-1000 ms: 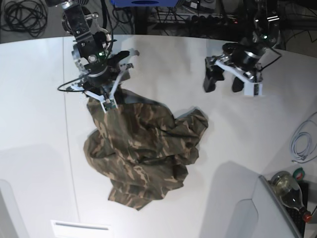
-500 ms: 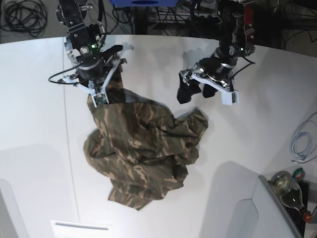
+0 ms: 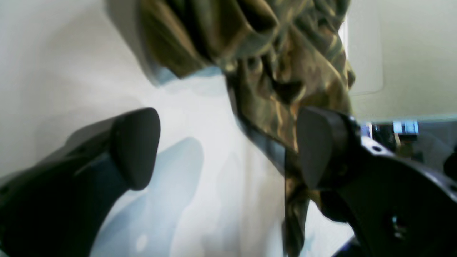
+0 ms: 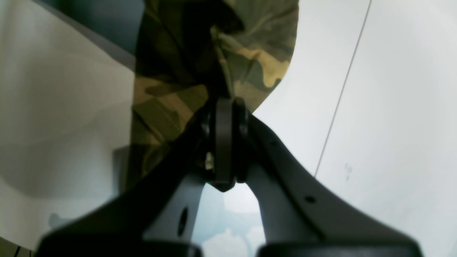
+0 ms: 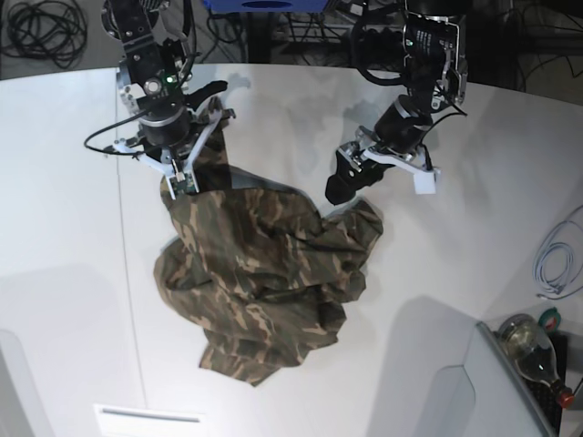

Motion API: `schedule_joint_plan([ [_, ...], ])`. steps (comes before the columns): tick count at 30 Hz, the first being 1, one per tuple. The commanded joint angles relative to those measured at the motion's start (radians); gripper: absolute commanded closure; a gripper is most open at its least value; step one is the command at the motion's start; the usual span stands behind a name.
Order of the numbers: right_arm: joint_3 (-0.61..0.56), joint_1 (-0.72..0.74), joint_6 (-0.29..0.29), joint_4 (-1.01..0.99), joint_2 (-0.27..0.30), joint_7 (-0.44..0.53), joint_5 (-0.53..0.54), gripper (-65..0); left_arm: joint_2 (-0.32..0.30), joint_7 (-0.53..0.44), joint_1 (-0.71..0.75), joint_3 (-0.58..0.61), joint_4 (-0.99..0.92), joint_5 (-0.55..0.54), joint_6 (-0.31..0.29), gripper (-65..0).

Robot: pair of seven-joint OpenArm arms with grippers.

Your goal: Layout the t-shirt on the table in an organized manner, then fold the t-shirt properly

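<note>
The camouflage t-shirt lies crumpled in the middle of the white table. My right gripper is shut on the shirt's upper left corner. In the right wrist view the gripper has its fingers pressed together with a fold of the t-shirt pinched between them. My left gripper hangs open just above the shirt's upper right edge. In the left wrist view the gripper has its fingers wide apart. An edge of the t-shirt runs close to the right finger.
A thin dark seam crosses the table left of the shirt. A white cable lies at the right edge. A bottle and a grey panel sit at the bottom right. Black cables lie beyond the far edge.
My left arm has swung left and down from the far right to the shirt's upper right edge, still open. My right gripper has shifted slightly up and left, holding the shirt corner.
</note>
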Motion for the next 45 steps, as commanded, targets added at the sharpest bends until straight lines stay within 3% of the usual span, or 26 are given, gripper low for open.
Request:
schedule_joint_plan([
  [1, 0.001, 0.009, -0.007, 0.013, 0.001, 0.019, -0.005, 0.0, 0.002, -0.009, -0.006, -0.006, 0.029, -0.018, -0.026, -57.1],
  [4, 0.001, 0.008, -0.007, 0.014, 0.013, 0.019, -0.005, 0.0, -0.001, -0.011, -0.005, -0.006, 0.081, 0.0, 0.008, -57.1],
  [7, 0.001, 0.008, -0.007, 0.014, 0.015, 0.019, -0.005, 0.0, -0.041, -0.011, 0.009, 0.005, 0.189, 0.161, 0.103, -57.1],
  [10, 0.001, 0.008, -0.007, 0.014, 0.015, 0.019, -0.005, 0.0, -0.057, -0.008, 0.035, 0.037, 0.302, 0.473, 0.21, -57.1],
  [12, 0.001, 0.009, -0.007, 0.014, 0.015, 0.019, -0.005, 0.0, -0.07, -0.003, 0.046, 0.095, 0.371, 0.744, 0.256, -57.1],
  [16, 0.001, 0.014, -0.007, 0.014, 0.015, 0.019, -0.005, 0.0, -0.067, -0.013, 0.053, 0.218, 0.391, 1.179, 0.263, -57.1],
  [18, 0.001, 0.023, -0.007, 0.014, 0.012, 0.019, -0.005, 0.0, -0.064, -0.037, 0.047, 0.272, 0.376, 1.258, 0.263, -57.1],
  [21, 0.001, 0.024, -0.007, 0.014, 0.01, 0.019, -0.005, 0.0, -0.064, -0.079, 0.007, 0.318, 0.324, 1.314, 0.273, -57.1],
  [25, 0.003, 0.024, -0.007, 0.016, 0.01, 0.019, -0.003, 0.0, -0.064, -0.083, -0.057, 0.33, 0.225, 1.334, 0.338, -57.1],
  [31, 0.003, 0.024, -0.007, 0.014, 0.01, 0.019, -0.002, 0.0, -0.063, -0.089, -0.14, 0.33, 0.133, 1.334, 0.341, -56.9],
  [34, 0.003, 0.024, -0.007, 0.014, 0.009, 0.019, -0.002, 0.0, -0.052, -0.137, -0.18, 0.33, 0.064, 1.334, 0.341, -56.4],
  [36, 0.003, 0.024, -0.007, 0.014, 0.009, 0.019, -0.002, 0.0, -0.049, -0.169, -0.215, 0.33, -0.015, 1.334, 0.341, -48.9],
  [38, 0.003, 0.024, -0.007, 0.014, 0.009, 0.019, -0.002, 0.0, -0.043, -0.184, -0.244, 0.33, -0.086, 1.334, 0.341, -34.4],
  [41, 0.004, 0.024, -0.007, 0.014, 0.013, 0.018, -0.003, 0.0, -0.037, -0.181, -0.255, 0.324, -0.086, 1.341, 0.338, -0.2],
  [45, 0.079, 0.012, -0.004, 0.042, 0.015, -0.005, -0.005, 0.0, -0.104, -0.151, -0.195, 0.328, 0.087, 1.346, 0.336, 0.0],
])
